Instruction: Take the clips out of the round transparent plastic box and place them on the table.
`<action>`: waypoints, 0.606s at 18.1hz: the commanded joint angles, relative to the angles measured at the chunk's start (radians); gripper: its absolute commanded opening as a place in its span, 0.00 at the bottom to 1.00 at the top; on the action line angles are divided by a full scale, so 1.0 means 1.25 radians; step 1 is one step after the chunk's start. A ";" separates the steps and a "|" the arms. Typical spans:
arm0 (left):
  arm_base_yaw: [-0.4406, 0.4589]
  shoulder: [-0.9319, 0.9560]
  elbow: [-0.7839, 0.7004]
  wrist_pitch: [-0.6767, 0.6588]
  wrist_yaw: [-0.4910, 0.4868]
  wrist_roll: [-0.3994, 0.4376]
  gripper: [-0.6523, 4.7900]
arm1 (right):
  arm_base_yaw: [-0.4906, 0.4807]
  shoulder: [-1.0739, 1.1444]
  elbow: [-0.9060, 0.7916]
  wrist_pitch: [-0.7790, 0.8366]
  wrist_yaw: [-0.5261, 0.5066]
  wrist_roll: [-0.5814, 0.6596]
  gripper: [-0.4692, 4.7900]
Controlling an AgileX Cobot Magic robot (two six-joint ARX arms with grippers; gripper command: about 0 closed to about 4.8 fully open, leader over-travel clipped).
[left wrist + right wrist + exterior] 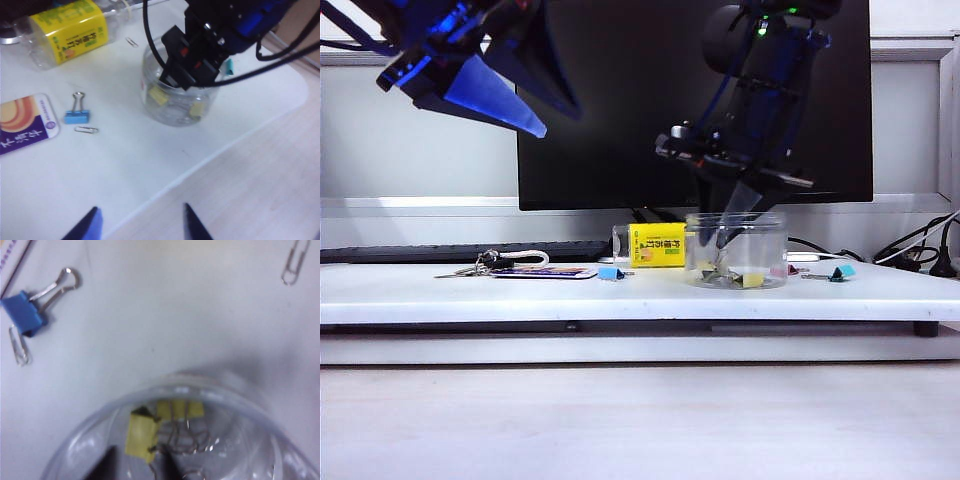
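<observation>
White table [420, 290]: jar [736, 250], yellow packet [657, 245], keys [480, 266].

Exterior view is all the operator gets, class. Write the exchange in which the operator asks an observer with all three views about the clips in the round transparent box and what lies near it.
Operator: Is the right gripper on a clip?
Observer: The right gripper is down inside the box, jaws apart, with a pale-yellow clip just ahead of its tips and not clamped.
Operator: Anything small beside the blue clip?
Observer: Yes, a silver paper clip lies on the table right next to the blue clip.
Operator: And the left gripper?
Observer: The left gripper is open and empty, above the table's front edge.
</observation>
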 commanded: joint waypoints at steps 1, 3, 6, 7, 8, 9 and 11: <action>0.000 0.006 0.006 0.026 0.000 -0.002 0.52 | -0.009 0.006 0.005 0.028 -0.005 -0.009 0.33; 0.000 0.008 0.006 0.030 0.000 -0.002 0.52 | -0.011 0.012 0.005 0.024 -0.007 -0.011 0.45; 0.000 0.008 0.006 0.048 0.000 -0.002 0.52 | -0.021 0.027 0.005 0.006 -0.029 -0.017 0.49; 0.000 0.008 0.006 0.050 0.000 -0.002 0.52 | -0.021 0.031 0.005 0.004 -0.024 -0.018 0.49; 0.000 0.008 0.006 0.050 0.000 -0.002 0.52 | -0.023 0.032 0.005 0.004 -0.025 -0.018 0.49; 0.000 0.008 0.006 0.052 0.000 0.002 0.52 | -0.023 0.032 0.005 0.006 -0.025 -0.018 0.49; 0.000 0.008 0.006 0.053 0.001 0.004 0.52 | -0.023 0.032 0.020 -0.014 -0.025 -0.021 0.49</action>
